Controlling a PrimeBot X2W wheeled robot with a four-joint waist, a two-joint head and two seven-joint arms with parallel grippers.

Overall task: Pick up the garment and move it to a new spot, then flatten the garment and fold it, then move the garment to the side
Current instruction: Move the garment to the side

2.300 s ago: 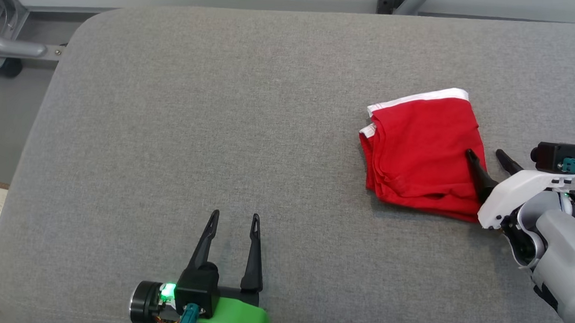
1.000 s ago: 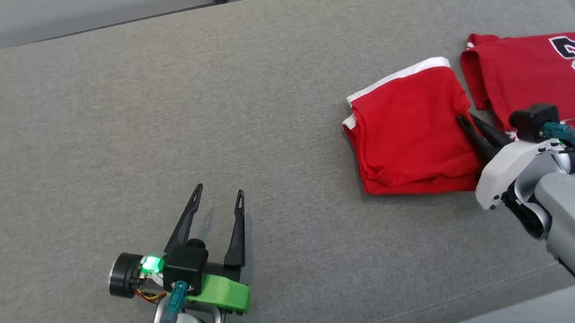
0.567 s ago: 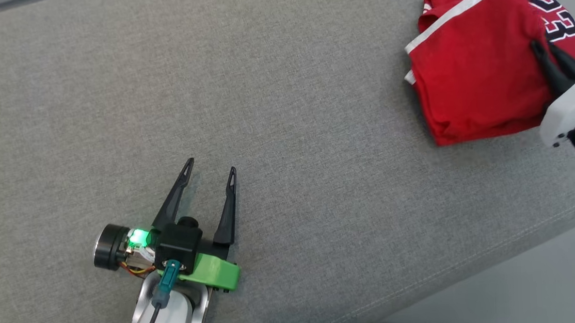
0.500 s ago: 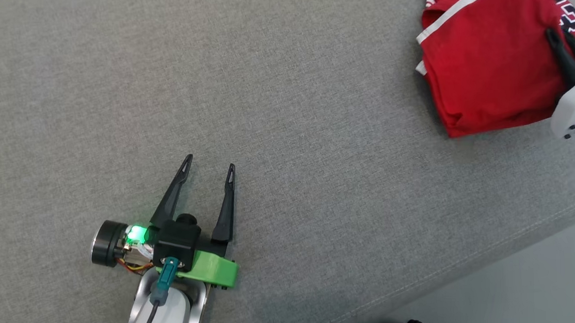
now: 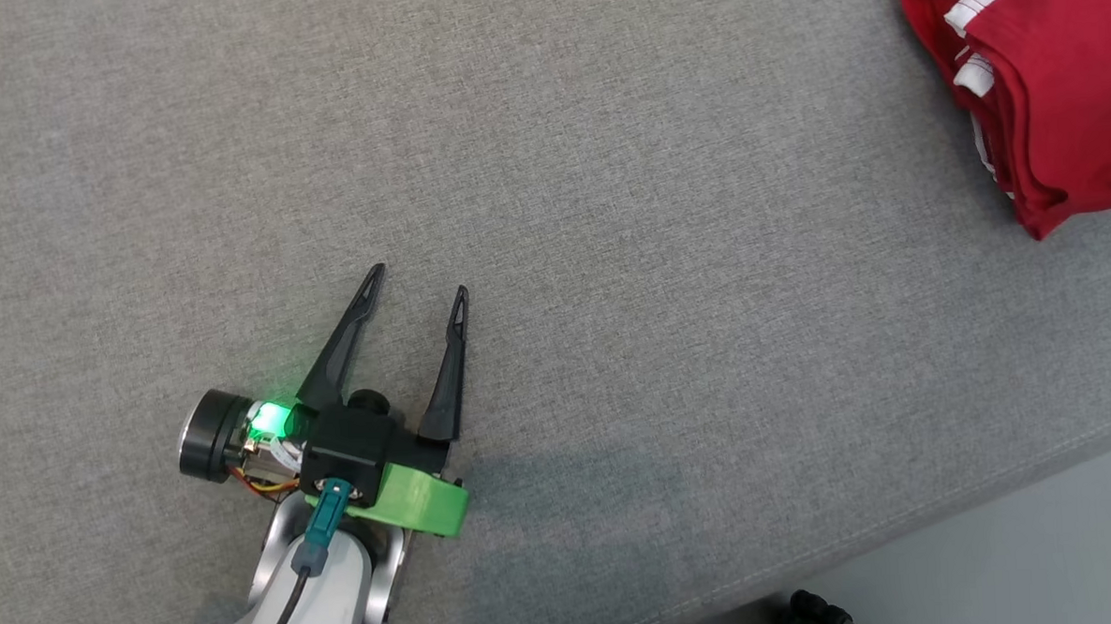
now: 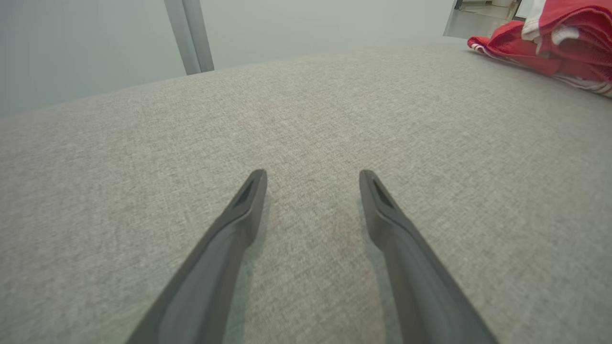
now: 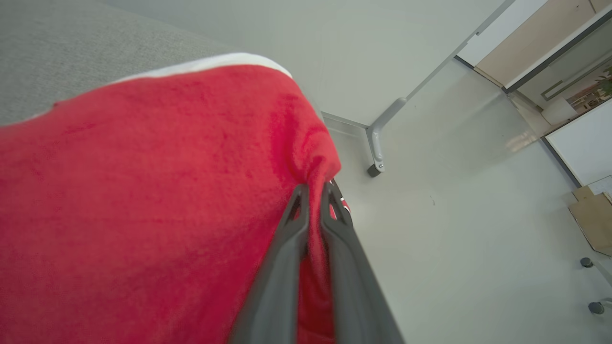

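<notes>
Garment (image 5: 1062, 93): red cloth with white trim, at 2 o'clock in the head view near the edge of the grey fabric-covered table (image 5: 607, 207). It is cut off by the frame's top and right edges; its stacked layers cannot be counted, nor can one piece be told from another. In the right wrist view the garment (image 7: 143, 215) is close and blurred. Right gripper (image 7: 315, 188): fingers narrow, pinching a fold of the red cloth; whether the rest hangs or lies on the table cannot be told. Left gripper (image 5: 419, 279): at 7 o'clock, fingers spread wide, holding nothing, low over bare table, well apart from the garment. Floor (image 5: 1044, 553): pale, at 5 o'clock. A dark object (image 5: 822, 614) at the bottom edge is cut off and cannot be identified.
</notes>
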